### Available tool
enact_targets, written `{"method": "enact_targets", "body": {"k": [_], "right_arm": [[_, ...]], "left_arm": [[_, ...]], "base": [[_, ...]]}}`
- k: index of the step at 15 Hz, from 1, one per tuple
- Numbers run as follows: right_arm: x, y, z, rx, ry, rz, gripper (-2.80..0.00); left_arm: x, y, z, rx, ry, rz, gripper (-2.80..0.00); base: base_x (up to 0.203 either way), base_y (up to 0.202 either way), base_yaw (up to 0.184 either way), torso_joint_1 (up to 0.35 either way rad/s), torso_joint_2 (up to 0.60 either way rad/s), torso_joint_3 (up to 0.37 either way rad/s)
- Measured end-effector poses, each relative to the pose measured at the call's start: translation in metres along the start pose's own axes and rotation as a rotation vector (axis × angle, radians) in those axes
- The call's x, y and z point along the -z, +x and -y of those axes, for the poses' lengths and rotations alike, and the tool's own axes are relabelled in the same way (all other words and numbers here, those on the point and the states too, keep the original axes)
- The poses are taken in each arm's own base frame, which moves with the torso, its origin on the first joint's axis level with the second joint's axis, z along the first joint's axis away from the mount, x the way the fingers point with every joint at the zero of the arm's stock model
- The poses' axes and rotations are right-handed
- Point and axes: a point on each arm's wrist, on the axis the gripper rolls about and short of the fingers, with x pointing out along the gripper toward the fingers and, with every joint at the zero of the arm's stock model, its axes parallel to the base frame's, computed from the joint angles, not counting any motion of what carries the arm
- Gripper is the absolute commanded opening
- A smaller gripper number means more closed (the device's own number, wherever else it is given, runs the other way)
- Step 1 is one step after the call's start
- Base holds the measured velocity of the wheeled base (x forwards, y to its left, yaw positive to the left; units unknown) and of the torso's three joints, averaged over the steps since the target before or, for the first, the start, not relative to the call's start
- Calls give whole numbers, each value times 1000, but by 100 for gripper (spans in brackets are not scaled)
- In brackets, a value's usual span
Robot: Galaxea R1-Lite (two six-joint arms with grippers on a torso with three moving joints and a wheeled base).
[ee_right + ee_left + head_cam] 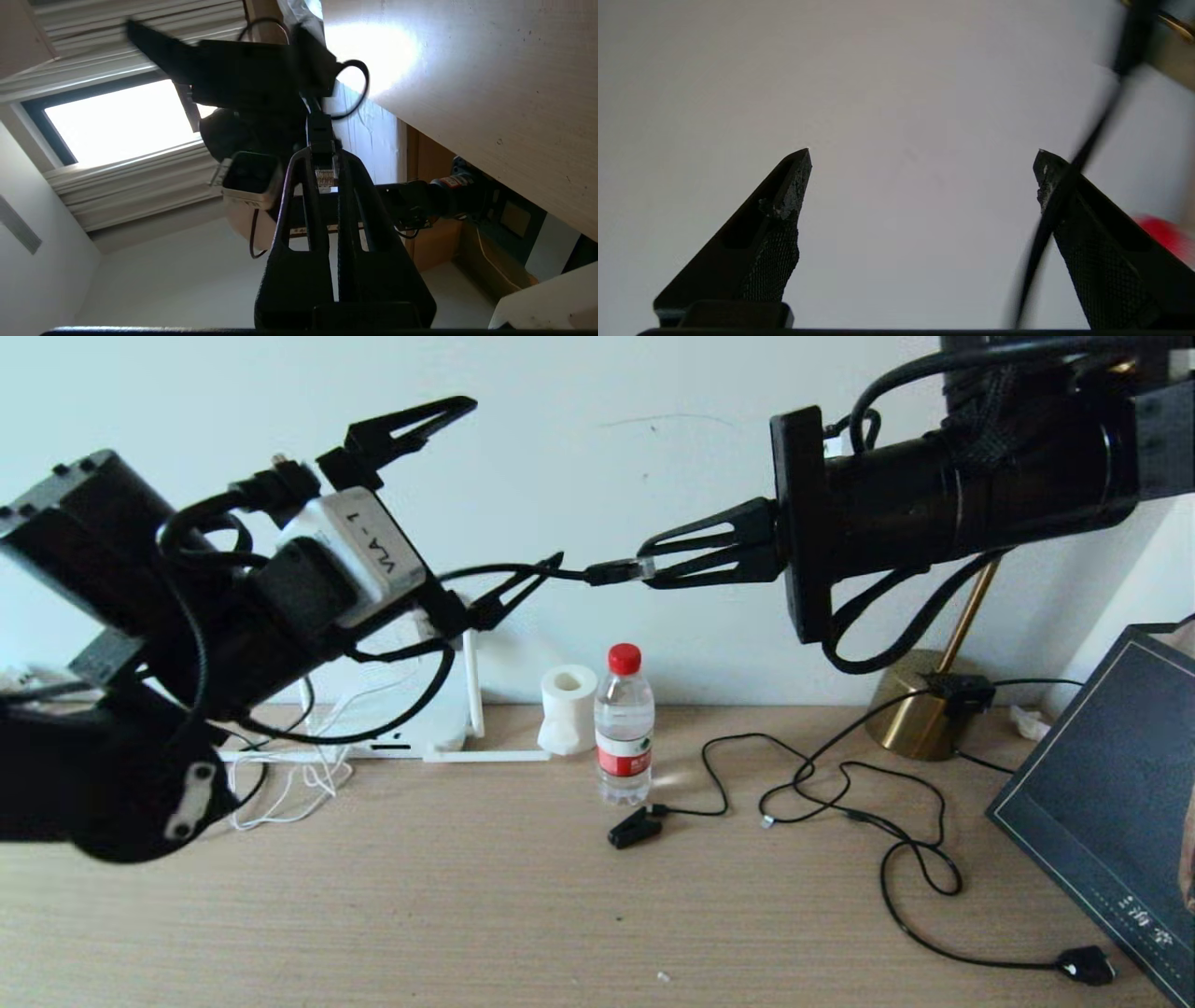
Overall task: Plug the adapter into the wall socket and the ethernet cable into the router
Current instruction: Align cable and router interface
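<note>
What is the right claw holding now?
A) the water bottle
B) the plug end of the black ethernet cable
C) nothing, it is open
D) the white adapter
B: the right claw is shut on the ethernet cable, pinched at its plug end in mid-air; the right wrist view shows the clear plug tip between the fingers.
</note>
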Motion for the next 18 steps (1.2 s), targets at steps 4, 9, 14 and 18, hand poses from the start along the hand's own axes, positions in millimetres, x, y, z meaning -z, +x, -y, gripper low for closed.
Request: {"method": "enact_targets", "body": {"k": [4,9,14,18], "right_arm": [[-37,-5,16,-22,37,-41,-280],[-45,-15,14,-56,21,-29,-280],[-27,-23,1,-86,23,-77,-280],[-15,-27,-1,-80,25,-90,-280]], "left_arm": [[25,8,16,63,-53,218,0],[13,-11,65,220,-206,220,0],[-22,0,67,227,-220,327,0],[-34,15,47,164,-165,392,0]], "base": [[0,0,0,0,0,0],[0,0,0,0,0,0],[0,0,0,0,0,0],[0,0,0,0,0,0]]}}
